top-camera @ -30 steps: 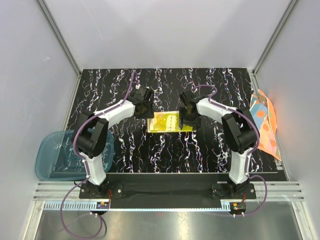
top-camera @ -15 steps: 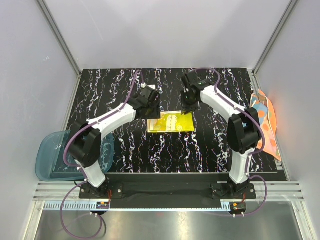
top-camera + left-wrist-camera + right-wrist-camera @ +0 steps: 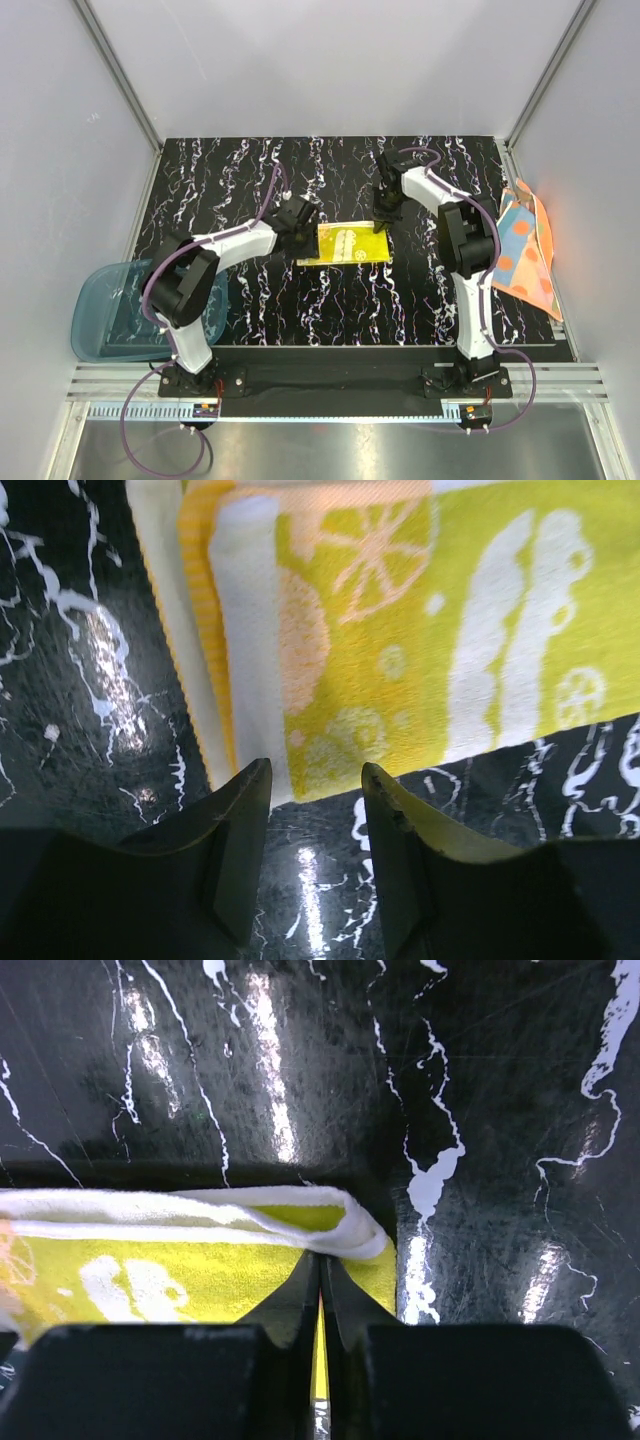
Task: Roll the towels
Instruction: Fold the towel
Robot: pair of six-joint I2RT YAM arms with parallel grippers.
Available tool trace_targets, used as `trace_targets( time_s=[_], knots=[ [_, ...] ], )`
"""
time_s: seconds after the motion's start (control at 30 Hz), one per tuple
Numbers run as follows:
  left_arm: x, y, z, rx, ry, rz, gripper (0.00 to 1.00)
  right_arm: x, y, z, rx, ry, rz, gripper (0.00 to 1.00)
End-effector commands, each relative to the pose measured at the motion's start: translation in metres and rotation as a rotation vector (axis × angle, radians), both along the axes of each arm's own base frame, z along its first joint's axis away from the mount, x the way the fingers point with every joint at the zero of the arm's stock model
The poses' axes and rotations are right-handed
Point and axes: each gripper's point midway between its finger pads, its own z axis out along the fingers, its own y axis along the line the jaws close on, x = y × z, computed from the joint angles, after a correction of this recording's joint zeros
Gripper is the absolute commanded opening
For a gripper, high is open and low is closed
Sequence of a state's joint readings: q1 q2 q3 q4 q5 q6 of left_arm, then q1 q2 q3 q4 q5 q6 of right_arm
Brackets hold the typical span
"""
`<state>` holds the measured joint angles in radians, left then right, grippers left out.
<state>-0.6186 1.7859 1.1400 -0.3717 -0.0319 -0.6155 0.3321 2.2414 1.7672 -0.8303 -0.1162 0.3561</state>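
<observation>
My right gripper (image 3: 320,1260) is clamped on the yellow towel (image 3: 150,1270) corner; my left gripper (image 3: 315,780), apart, should grip likewise, then roll evenly.

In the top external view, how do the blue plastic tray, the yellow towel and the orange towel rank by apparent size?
1. Translucent blue plastic tray, though partly hidden.
2. Orange towel with light blue patches.
3. Folded bright yellow towel.
</observation>
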Motion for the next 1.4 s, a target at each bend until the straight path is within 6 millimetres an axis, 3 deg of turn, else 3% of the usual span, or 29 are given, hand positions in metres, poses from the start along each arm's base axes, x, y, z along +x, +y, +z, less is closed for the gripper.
trace_targets(
  time_s=[0.0,0.27,0.47,0.7,0.83,0.87,0.9,0.93,1.0,1.07,1.1,1.17,1.23,1.27,1.3,1.37],
  knots=[
    [0.002,-0.005,-0.003,-0.045,-0.022,0.012,0.46,-0.010,-0.007,-0.020,-0.021,0.036,-0.006,0.06],
    [0.002,0.007,-0.035,0.029,0.031,0.019,0.44,-0.038,-0.015,-0.030,-0.029,0.075,-0.017,0.05],
    [0.020,0.029,-0.031,0.096,0.028,0.027,0.42,-0.066,-0.020,-0.031,-0.009,0.097,-0.050,0.05],
    [0.054,0.053,-0.018,0.226,0.035,0.024,0.41,-0.098,-0.005,-0.033,0.120,0.134,-0.102,0.09],
    [0.082,0.063,-0.002,0.295,0.008,0.021,0.38,-0.119,0.016,-0.020,0.210,0.128,-0.124,0.27],
    [0.087,0.067,-0.006,0.307,0.017,0.021,0.38,-0.121,0.028,-0.013,0.258,0.118,-0.108,0.39],
    [0.091,0.068,-0.005,0.317,0.015,0.009,0.38,-0.130,0.039,-0.010,0.271,0.125,-0.089,0.45],
    [0.093,0.069,-0.007,0.332,0.026,-0.001,0.38,-0.134,0.044,-0.004,0.281,0.112,-0.075,0.50],
    [0.108,0.068,0.007,0.348,-0.012,-0.012,0.38,-0.140,0.049,0.003,0.268,0.102,-0.052,0.60],
    [0.115,0.073,0.019,0.385,-0.024,0.010,0.36,-0.141,0.053,0.023,0.265,0.060,-0.024,0.67],
    [0.114,0.075,0.025,0.384,-0.027,0.023,0.35,-0.142,0.049,0.022,0.248,0.064,-0.024,0.69],
    [0.109,0.066,0.051,0.330,-0.072,0.037,0.35,-0.137,0.043,0.041,0.220,0.012,-0.018,0.74],
    [0.096,0.057,0.059,0.271,-0.094,0.046,0.36,-0.127,0.042,0.061,0.209,-0.051,0.012,0.75],
    [0.088,0.046,0.079,0.223,-0.134,0.035,0.36,-0.126,0.039,0.065,0.193,-0.065,0.020,0.72],
    [0.073,0.043,0.069,0.202,-0.107,0.033,0.36,-0.123,0.037,0.069,0.177,-0.086,0.040,0.69],
    [0.060,0.018,0.081,0.083,-0.126,-0.006,0.37,-0.113,0.031,0.073,0.137,-0.112,0.035,0.61]
  ],
)
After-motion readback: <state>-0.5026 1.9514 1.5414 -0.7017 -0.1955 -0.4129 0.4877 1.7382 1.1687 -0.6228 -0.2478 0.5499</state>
